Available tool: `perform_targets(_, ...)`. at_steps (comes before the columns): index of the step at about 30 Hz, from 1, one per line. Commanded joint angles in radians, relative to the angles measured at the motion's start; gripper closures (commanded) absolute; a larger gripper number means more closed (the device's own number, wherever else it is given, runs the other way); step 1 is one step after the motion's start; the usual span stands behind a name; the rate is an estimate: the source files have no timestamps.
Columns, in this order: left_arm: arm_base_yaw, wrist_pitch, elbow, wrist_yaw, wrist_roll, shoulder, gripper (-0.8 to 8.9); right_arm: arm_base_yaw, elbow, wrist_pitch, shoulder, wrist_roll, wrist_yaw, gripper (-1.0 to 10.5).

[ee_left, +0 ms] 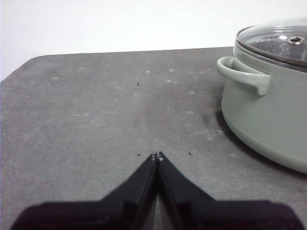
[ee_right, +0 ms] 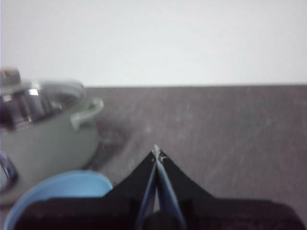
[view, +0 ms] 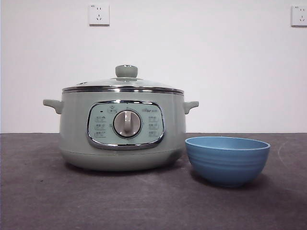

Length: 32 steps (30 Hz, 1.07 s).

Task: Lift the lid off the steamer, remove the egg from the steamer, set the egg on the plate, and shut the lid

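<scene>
The pale green steamer [view: 122, 136] stands on the dark table with its lid [view: 123, 85] closed on it; the lid's green knob [view: 126, 71] is on top. The egg is hidden. The blue plate [view: 227, 159], a ribbed bowl, stands empty-looking just right of the steamer. My left gripper [ee_left: 157, 155] is shut and empty, above the table off the steamer's handle side [ee_left: 242, 75]. My right gripper [ee_right: 156, 151] is shut and empty, beside the plate [ee_right: 57, 194] and the steamer [ee_right: 43, 129]. Neither gripper shows in the front view.
The dark grey table [view: 48, 196] reaches to a white wall with two sockets [view: 99, 14]. Bare tabletop lies to the left of the steamer [ee_left: 86, 120] and to the right of the plate [ee_right: 230, 129].
</scene>
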Motion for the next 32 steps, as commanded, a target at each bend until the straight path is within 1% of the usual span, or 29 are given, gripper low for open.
perform_targets(1, 0.003, 0.004, -0.014, -0.001, -0.005, -0.002, 8.17, 0.0, -0.047, 0.021, -0.03, 0.019, 0.004, 9.5)
perform_targets(4, 0.003, 0.004, -0.014, -0.001, -0.005, -0.002, 8.17, 0.0, -0.079, 0.01, -0.05, 0.02, 0.004, 9.5)
perform_targets(12, 0.003, 0.004, -0.014, -0.001, -0.005, -0.002, 8.17, 0.0, -0.079, -0.121, -0.067, 0.021, 0.005, 9.5)
perform_targets(15, 0.003, 0.004, -0.014, -0.001, -0.005, -0.002, 8.17, 0.0, -0.079, -0.117, -0.067, 0.032, 0.003, 9.5)
perform_targets(17, 0.003, 0.004, -0.014, -0.001, -0.005, -0.002, 8.17, 0.001, -0.079, -0.114, -0.067, 0.057, 0.004, 9.5)
perform_targets(32, 0.003, 0.004, -0.014, -0.001, -0.005, -0.002, 8.17, 0.0, -0.079, -0.114, -0.067, 0.056, 0.004, 9.5)
